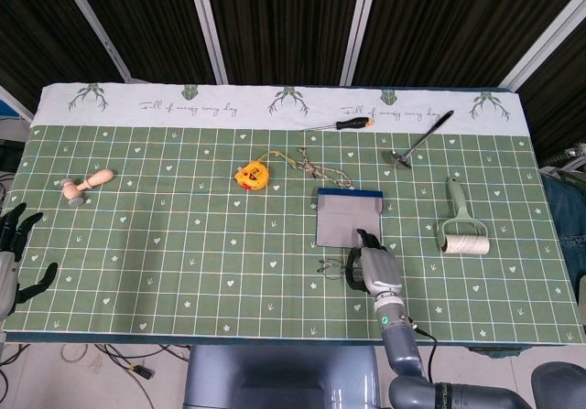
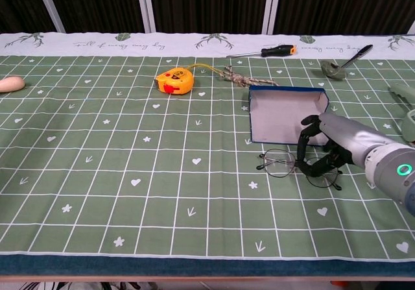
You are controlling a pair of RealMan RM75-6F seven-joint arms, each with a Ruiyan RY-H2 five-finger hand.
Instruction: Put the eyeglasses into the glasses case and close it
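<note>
Wire-rimmed eyeglasses are lying just in front of the open case while the right hand's fingers are curling onto them, likely for lifting into the open glasses case

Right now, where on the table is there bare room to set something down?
Bare cloth runs between the wooden mallet and tape measure, and along the near edge left of the eyeglasses. It is crowded around the open glasses case, where the right hand works, with the string just behind.
</note>
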